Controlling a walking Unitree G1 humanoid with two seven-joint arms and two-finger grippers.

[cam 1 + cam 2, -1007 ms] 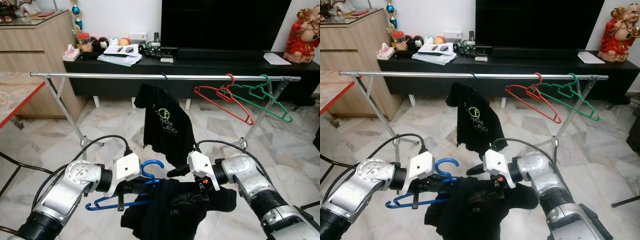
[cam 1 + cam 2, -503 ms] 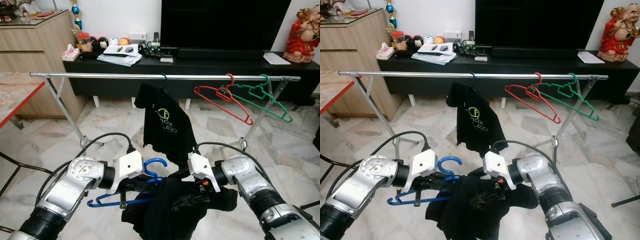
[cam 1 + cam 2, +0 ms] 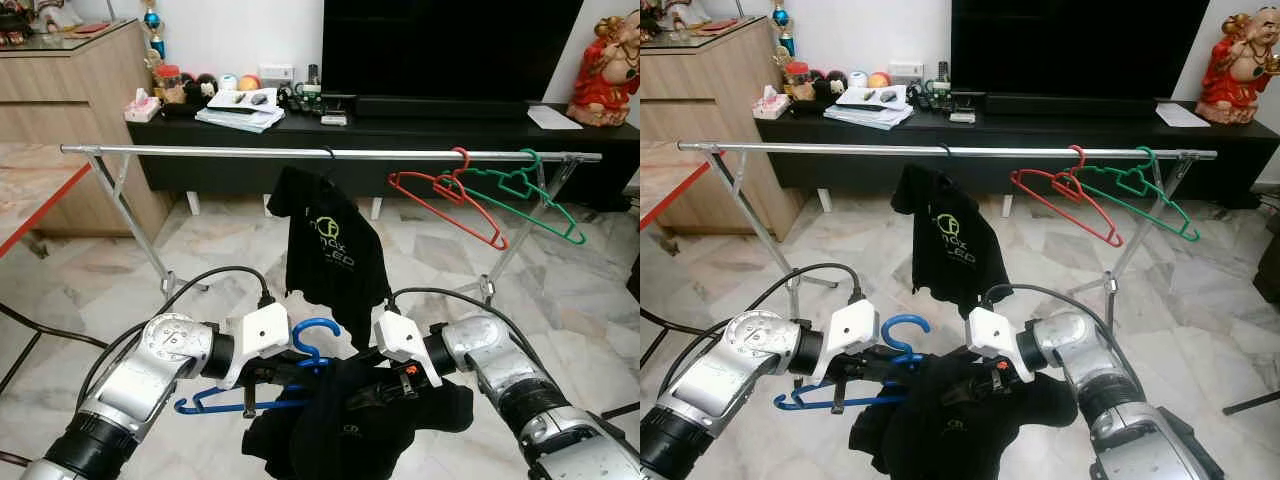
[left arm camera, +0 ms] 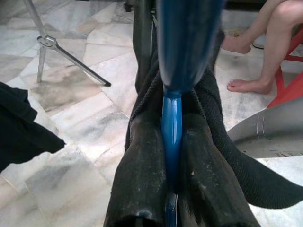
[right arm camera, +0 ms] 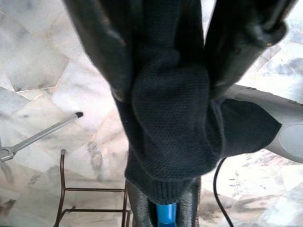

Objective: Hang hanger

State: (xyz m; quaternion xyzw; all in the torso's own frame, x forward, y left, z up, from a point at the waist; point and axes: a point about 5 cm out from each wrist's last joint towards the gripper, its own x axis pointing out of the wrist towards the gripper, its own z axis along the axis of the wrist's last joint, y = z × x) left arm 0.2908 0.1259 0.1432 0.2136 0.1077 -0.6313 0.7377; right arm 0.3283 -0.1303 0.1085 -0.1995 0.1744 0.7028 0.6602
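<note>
- A large dark television filled the upper middle of the frame, above a long black TV bench that carried papers, small items and, at the far right, a red and gold figurine.
- A wooden cabinet stood at the upper left.
- A silver clothes rail ran across the upper half of the frame, from the left to the right edge, on angled legs over a marble floor.
- A black T-shirt with a printed logo hung from the rail near the centre of the frame.
- A red hanger and a green hanger hung tilted on the rail at the upper right, overlapping each other.
- A black garment sat low in the centre of the frame, draped on the blue hanger, whose hook rose just above the cloth, well below the rail.
- The left tool was closed on the blue hanger's bar, with its two black fingers pressed on either side.
- The right tool was open around a fold of the black garment, with dark knit cloth bunched between its fingers.
- A person's bare feet rested on the floor in the left wrist view.
</note>
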